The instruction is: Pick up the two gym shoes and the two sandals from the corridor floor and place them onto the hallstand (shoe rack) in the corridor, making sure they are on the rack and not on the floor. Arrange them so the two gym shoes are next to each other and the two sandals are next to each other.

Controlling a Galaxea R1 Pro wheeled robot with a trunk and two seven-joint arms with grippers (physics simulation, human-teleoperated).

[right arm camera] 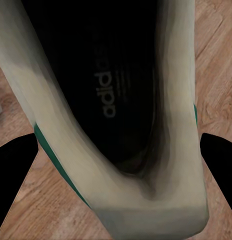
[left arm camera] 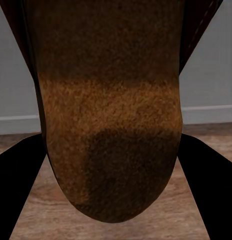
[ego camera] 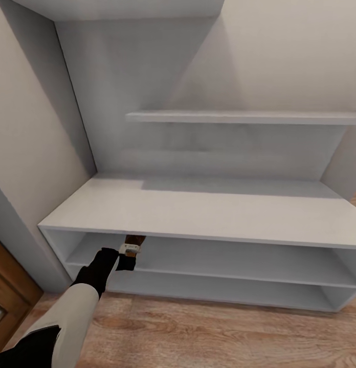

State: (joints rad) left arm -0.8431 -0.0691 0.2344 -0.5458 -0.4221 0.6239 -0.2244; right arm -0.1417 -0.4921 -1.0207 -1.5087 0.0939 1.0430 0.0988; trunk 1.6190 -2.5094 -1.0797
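Grippers clamp a brown tan-soled sandal (left arm camera: 111,125) left, a white green-striped gym shoe (right arm camera: 121,120) right

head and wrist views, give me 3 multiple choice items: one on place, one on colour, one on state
1. Where is the left gripper?
A. at the hallstand's upper slot
B. above the wall shelf
C. flat on the floor

2. What colour stripe runs along the gym shoe?
A. blue
B. green
C. yellow

3. What does the left gripper hold?
A. nothing
B. a gym shoe
C. a sandal

Key: 1 A, the head view shows it under the hallstand bench top. 2 B, green shows along its side. 3 C, the brown sandal sits between the fingers.
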